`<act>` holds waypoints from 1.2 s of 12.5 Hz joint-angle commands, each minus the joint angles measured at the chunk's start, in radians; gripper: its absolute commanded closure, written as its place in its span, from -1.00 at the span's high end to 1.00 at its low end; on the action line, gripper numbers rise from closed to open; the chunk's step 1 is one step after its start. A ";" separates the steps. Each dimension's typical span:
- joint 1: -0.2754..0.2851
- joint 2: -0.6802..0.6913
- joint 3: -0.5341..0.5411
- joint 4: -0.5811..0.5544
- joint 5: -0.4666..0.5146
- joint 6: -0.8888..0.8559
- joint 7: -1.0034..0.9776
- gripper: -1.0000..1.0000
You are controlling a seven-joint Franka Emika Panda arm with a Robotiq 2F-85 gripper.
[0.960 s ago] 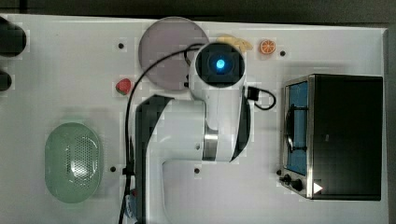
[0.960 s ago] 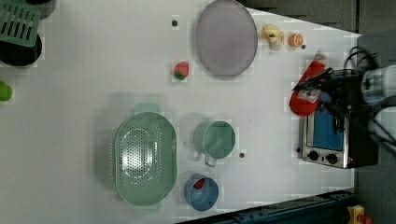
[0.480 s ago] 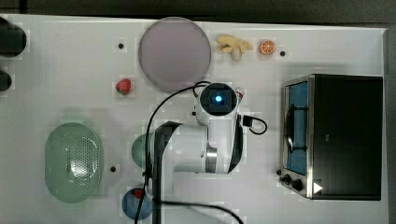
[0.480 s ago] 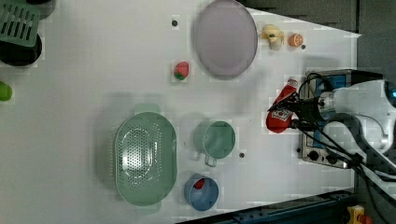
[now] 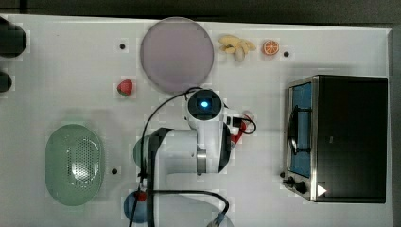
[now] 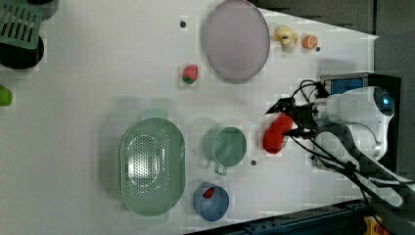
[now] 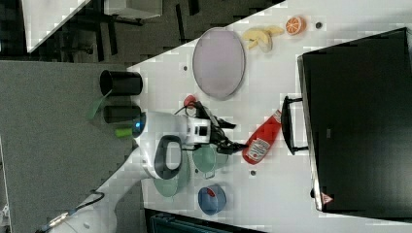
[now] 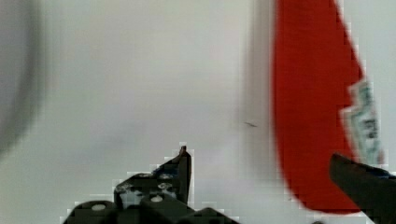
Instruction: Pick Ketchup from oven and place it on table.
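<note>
The ketchup (image 7: 262, 138), a red bottle with a white label, lies on the white table (image 7: 272, 194), its cap pointing at the oven (image 7: 359, 121). The left view shows the ketchup (image 6: 275, 134) just beyond my fingertips. My gripper (image 7: 233, 143) is open, and no finger presses the bottle. In the wrist view the ketchup (image 8: 308, 116) lies beside one finger, while the other finger (image 8: 183, 163) stands well apart from it, the gripper (image 8: 259, 156) spread wide. In the top view my arm covers most of the ketchup (image 5: 238, 135). The oven (image 5: 345, 137) stands at the top view's right.
A green mug (image 6: 227, 146) sits close to the bottle, with a blue bowl (image 6: 211, 201) and a green colander (image 6: 151, 166) beyond it. A purple plate (image 5: 177, 54), a strawberry (image 5: 125, 88), banana pieces (image 5: 236, 46) and an orange slice (image 5: 271, 47) lie further off.
My arm carried the ketchup away from the oven toward the table's middle and down. The jaws have spread, and the bottle now rests on the table.
</note>
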 commanded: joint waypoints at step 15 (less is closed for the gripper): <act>0.004 -0.258 -0.049 0.669 0.016 -0.838 0.030 1.00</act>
